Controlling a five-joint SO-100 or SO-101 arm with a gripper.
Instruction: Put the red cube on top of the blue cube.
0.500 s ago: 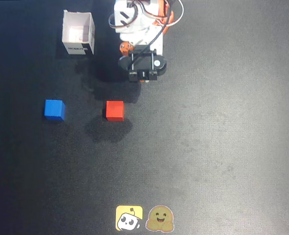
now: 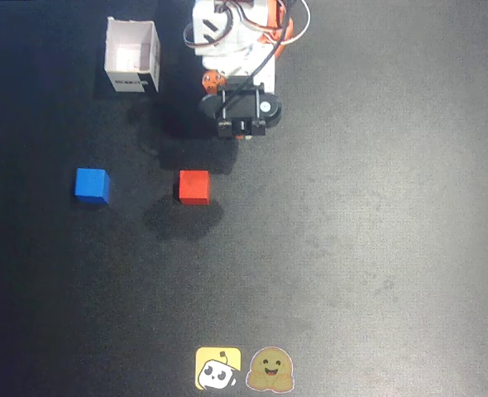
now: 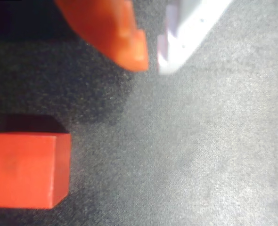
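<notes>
The gripper [image 3: 151, 59], its jaws nearly closed and holding nothing, hangs above the dark bench [image 2: 376, 248]; the red cube [image 2: 194, 187] lies free just below and left of it in the overhead view (lower left in the wrist view), the blue cube [image 2: 91, 184] well apart farther left.

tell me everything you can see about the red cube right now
The red cube is a small, solid, bright-red block with plain matte faces and crisp edges. It sits flat on the dark table, standing alone: nothing touches it. In the overhead view the blue cube lies apart to its left and the gripper hangs above and clear of it.
</notes>
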